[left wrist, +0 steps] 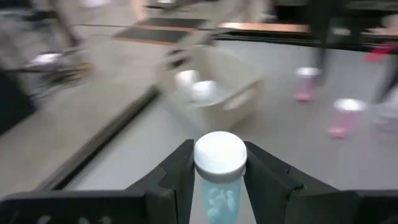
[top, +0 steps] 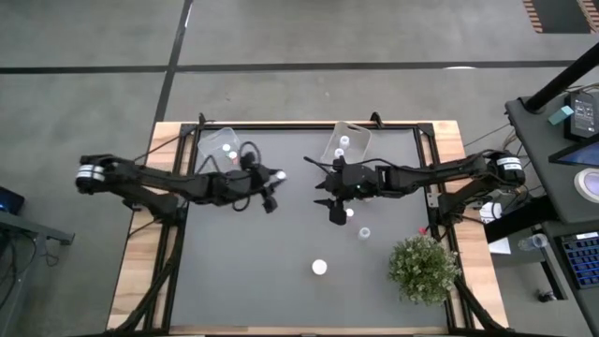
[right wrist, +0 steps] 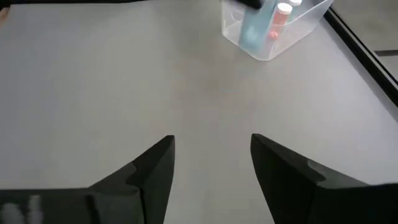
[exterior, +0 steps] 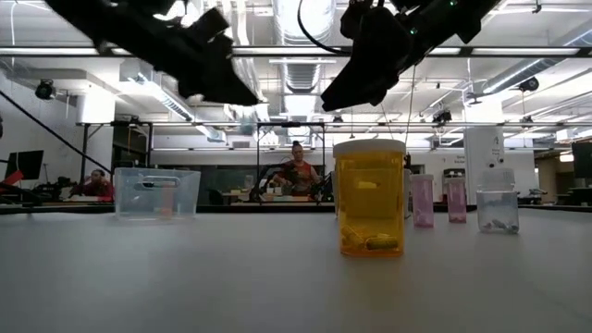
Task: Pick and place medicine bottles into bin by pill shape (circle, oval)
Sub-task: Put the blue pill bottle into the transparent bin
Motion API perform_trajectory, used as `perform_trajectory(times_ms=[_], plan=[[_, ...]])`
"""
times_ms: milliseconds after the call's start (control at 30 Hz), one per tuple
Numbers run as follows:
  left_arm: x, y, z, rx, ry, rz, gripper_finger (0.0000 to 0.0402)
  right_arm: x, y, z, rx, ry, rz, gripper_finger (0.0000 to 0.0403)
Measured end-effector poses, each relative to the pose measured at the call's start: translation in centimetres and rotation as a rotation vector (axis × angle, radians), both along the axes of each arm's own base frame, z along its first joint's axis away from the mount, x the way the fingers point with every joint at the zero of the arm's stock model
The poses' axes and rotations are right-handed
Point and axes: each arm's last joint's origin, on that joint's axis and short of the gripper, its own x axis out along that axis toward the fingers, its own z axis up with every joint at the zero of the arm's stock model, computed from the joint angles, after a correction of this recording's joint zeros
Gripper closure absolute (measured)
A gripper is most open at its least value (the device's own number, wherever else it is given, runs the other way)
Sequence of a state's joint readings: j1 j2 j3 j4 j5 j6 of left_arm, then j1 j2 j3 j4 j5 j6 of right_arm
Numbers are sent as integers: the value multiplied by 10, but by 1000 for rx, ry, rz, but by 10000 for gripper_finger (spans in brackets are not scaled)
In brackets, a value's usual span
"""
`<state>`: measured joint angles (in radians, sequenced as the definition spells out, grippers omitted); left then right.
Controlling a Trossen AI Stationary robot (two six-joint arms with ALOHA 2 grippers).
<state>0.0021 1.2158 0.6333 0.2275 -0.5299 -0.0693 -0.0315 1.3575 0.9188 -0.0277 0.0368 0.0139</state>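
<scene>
Near the low camera an amber bottle [exterior: 369,197] stands upright on the table, waiting. Farther back, the left gripper [left wrist: 219,180] is clamped on a white-capped bottle [left wrist: 219,163], held upright in the air, probably to carry it to the left bin [top: 218,144]. The right gripper [right wrist: 212,163] hovers with fingers apart and empty, facing the left bin, which already holds bottles.

Bins: left bin [top: 219,142] and right bin [top: 345,141] at the table's far edge.
Plant [top: 424,269]: near right corner.
Bottle [top: 320,268]: left of plant.
</scene>
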Motion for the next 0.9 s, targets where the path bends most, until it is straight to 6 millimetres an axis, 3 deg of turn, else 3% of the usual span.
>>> perform_trajectory(times_ms=[333, 633, 900], plan=[[-75, 9, -19, 34, -85, 428, 299, 1, 0, -2, -5, 3, 3, 202], [-105, 13, -40, 5, -142, 502, 299, 1, 0, -2, -5, 2, 3, 202], [-120, 14, -27, -50, -159, 403, 299, 1, 0, -2, -7, 5, 4, 202]])
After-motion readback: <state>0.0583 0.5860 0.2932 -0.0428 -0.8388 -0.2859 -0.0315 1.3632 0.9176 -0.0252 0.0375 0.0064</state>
